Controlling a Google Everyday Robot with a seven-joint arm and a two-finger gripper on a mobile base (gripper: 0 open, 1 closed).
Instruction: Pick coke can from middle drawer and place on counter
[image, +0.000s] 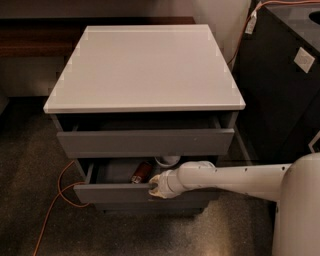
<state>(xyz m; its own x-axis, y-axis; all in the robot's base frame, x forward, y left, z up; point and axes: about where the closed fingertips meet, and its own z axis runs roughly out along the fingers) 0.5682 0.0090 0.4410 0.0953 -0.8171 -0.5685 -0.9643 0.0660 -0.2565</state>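
The soda can (141, 172) lies tilted inside the open middle drawer (112, 193), just behind the drawer's front panel. The tool (155, 188) sits at the top edge of that front panel, just to the right of the can and in front of it. Whether the tool is clenched or released cannot be told. A white bowl (168, 160) sits behind the can. The white tabletop (145, 65) lies above.

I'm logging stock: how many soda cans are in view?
1: the coke can lies in the open middle drawer, left of a white bowl, near the pincer at the drawer front. Others may be hidden.
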